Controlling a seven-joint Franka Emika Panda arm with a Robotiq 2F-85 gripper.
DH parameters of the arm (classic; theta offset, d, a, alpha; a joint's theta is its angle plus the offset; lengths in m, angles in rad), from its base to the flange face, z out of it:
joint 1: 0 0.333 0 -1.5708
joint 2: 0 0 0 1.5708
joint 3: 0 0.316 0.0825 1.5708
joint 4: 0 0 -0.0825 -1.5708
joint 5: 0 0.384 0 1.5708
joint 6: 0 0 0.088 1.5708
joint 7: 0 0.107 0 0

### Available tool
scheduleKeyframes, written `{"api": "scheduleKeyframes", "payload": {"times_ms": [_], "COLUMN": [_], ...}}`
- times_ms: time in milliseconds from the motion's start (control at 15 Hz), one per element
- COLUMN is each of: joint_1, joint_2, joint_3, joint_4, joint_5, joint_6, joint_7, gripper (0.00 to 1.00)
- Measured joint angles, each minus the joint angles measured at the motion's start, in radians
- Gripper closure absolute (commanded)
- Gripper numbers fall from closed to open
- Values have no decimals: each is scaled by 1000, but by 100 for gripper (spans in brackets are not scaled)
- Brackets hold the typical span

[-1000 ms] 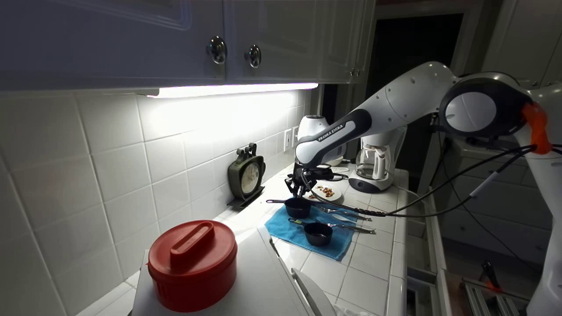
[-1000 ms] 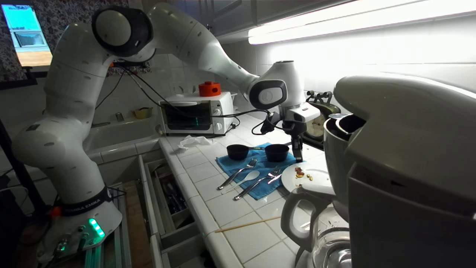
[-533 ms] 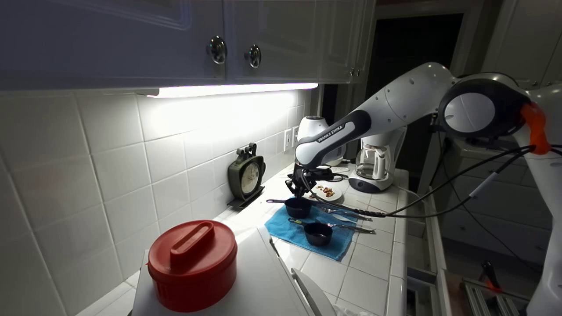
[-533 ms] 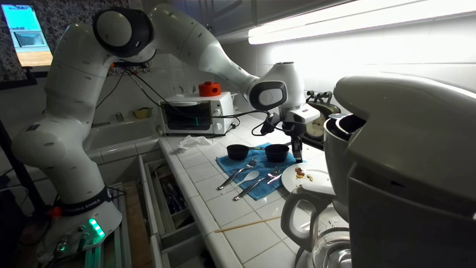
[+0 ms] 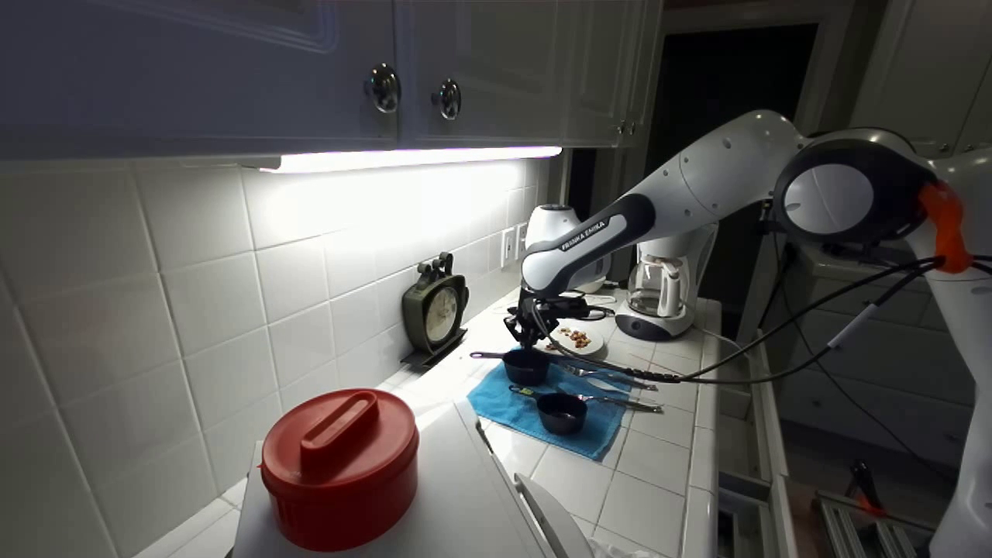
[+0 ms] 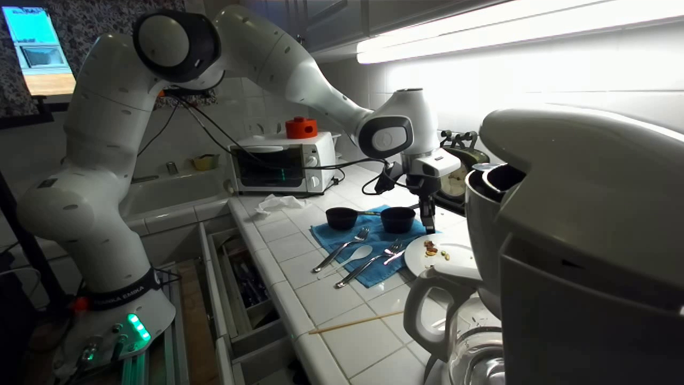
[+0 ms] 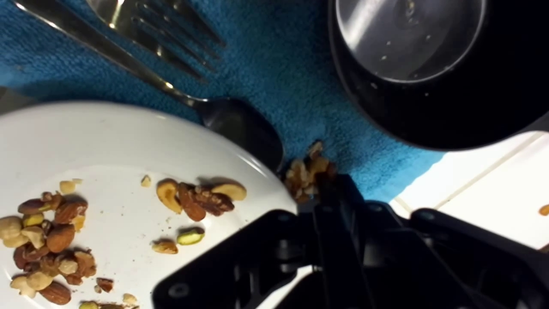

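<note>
Claw [image 7: 322, 193] nearly closed, walnut [image 7: 304, 177] pinched at its tips, between plate [image 7: 137, 139] of nuts [image 7: 61, 237] and black pan [image 7: 446, 116], over blue towel [image 7: 283, 73], spoon [image 7: 242, 128] nearby

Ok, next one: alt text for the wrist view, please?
The gripper is at a clump of nut pieces, possibly held, by the rim of a white plate scattered with mixed nuts. A spoon, fork and black cup share a blue towel nearby.

You have an under-cabinet light strip [image 5: 418, 158] brightening the white tiled wall [image 5: 209, 310]; patterned curtains [image 6: 88, 18] flank a window [image 6: 40, 53].
</note>
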Motion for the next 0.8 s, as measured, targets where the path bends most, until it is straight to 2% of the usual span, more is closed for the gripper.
{"api": "scheduleKeyframes", "payload": {"times_ms": [800], "joint_1": [-6], "joint_2": [-48], "joint_3": [-2], "joint_4": [-5], "joint_5": [0], "joint_6": [7], "joint_7": [-2], "gripper": [93]}}
